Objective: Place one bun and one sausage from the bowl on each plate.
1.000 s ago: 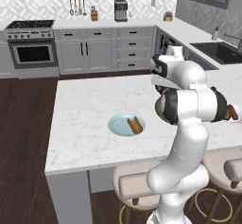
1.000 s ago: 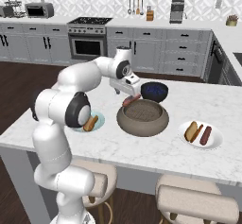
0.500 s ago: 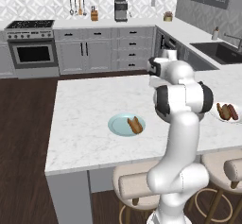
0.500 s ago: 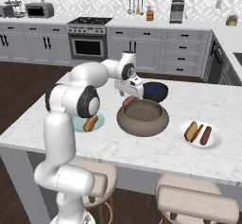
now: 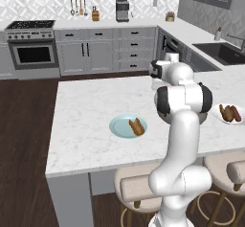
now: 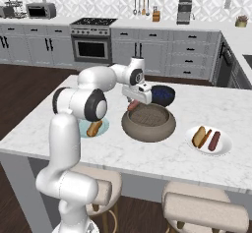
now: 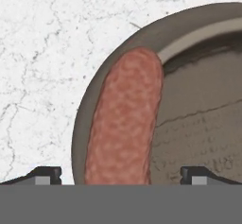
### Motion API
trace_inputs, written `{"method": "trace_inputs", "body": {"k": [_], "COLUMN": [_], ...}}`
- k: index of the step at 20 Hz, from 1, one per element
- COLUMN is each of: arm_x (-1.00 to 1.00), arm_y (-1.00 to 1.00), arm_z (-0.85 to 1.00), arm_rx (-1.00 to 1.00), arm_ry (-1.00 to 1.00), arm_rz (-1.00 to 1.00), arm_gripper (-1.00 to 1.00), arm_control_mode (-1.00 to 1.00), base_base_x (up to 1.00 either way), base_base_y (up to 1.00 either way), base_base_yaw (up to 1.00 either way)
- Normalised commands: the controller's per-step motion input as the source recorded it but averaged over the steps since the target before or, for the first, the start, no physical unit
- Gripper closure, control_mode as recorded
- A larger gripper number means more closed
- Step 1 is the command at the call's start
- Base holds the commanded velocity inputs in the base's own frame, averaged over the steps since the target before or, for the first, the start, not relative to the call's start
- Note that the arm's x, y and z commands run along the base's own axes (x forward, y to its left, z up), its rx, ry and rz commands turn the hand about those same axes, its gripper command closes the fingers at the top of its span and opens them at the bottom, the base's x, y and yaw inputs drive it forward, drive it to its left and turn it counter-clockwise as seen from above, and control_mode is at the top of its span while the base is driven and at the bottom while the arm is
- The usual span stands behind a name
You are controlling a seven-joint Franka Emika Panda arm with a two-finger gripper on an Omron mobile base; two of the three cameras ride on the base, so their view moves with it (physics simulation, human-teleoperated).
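- Over the far-left rim of the bowl (image 6: 148, 123), the gripper (image 6: 138, 96) hangs with its jaws spread wide and nothing between them; in the hand view the two fingertips (image 7: 45, 175) stand on either side of a sausage (image 7: 124, 124) without touching it.
- That sausage lies on the bowl's thick rim, leaning along the wall – it is not yet gripped.
- Over the last second the arm has swung in from a more folded pose and settled above this rim, while the jaws stayed apart and plates and food did not move; I judge this the approach for a pick.
- White plate (image 6: 226, 147), to the right of the bowl: it carries a bun (image 6: 199, 136) and a second sausage (image 6: 214, 141) side by side, so that plate looks finished.
- Teal plate (image 5: 118, 125), to the left of the bowl: a bun (image 5: 137, 126) lies on it and no sausage, so the one on the rim is probably what remains – picking and carrying it over would close the task.
- A dark blue bowl (image 6: 164, 94) sits just behind the big one and plays no part.
- Writing: no brand, label or readable text shows on any item or on the appliances at the back.
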Motion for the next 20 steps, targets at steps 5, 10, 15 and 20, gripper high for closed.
{"method": "trace_inputs", "body": {"k": [5, 10, 15, 20], "arm_x": [0.00, 0.00, -0.13, -0.52], "arm_y": [0.00, 0.00, -0.02, 0.41], "arm_z": [0.00, 0.00, -0.01, 0.48], "arm_rx": [0.00, 0.00, 0.01, 0.00], "arm_ry": [0.00, 0.00, 0.00, 0.00], "arm_rz": [0.00, 0.00, 0.00, 0.01], "arm_gripper": [1.00, 1.00, 1.00, 1.00], "arm_control_mode": [-1.00, -1.00, -1.00, -1.00], "base_base_x": [0.00, 0.00, 0.00, 0.00], "base_base_y": [0.00, 0.00, 0.00, 0.00], "base_base_yaw": [0.00, 0.00, 0.00, 0.00]}}
